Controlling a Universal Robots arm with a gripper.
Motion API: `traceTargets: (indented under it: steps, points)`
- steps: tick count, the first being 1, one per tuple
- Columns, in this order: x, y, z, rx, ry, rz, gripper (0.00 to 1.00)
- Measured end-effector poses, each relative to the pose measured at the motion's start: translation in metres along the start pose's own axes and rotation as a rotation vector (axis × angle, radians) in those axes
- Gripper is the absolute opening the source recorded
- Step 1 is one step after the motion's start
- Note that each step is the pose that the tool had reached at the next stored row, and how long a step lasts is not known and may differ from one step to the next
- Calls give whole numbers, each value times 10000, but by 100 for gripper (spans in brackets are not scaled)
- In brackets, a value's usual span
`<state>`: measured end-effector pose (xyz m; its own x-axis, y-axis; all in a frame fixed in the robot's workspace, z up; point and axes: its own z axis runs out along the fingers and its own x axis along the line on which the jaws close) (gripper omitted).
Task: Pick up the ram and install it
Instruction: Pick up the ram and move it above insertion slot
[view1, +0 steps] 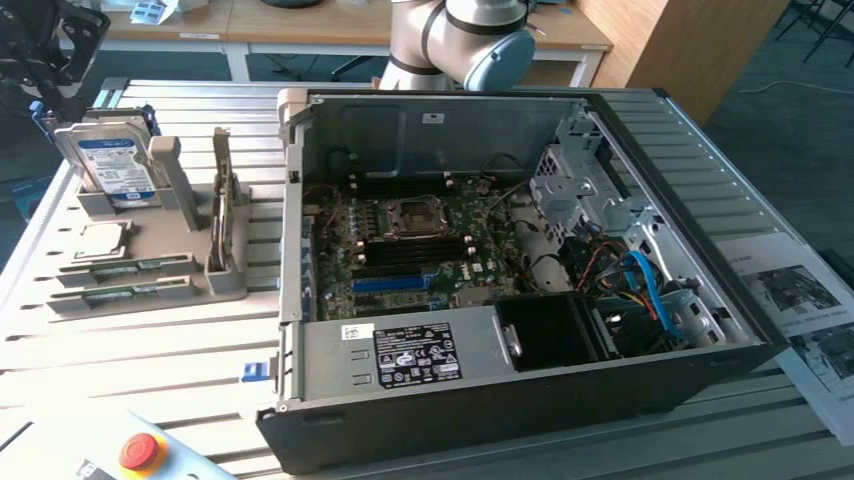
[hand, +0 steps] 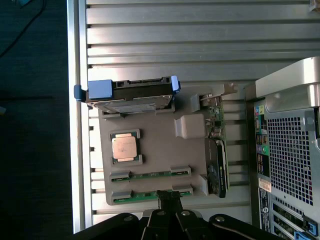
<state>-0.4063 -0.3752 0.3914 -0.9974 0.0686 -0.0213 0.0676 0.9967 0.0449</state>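
Right, end effector (hand: 170, 197) clenched, seemingly empty, hanging above the ram (hand: 142, 196) seated in an outer slot of the grey tray (hand: 160, 150); come down with jaws closed and it would jab the stick, maybe cracking it.

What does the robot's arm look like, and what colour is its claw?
The arm is a fat, silvery grey tube with a round, pale blue cap on its joint. The gripper is black all over. Its thin fingers hang on flat black bars held together by little round bolts.
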Motion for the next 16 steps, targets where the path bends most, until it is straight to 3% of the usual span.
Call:
traceTargets:
  steps: [16]
  points:
    - [0, 0, 0, -2, 4, -88, 11]
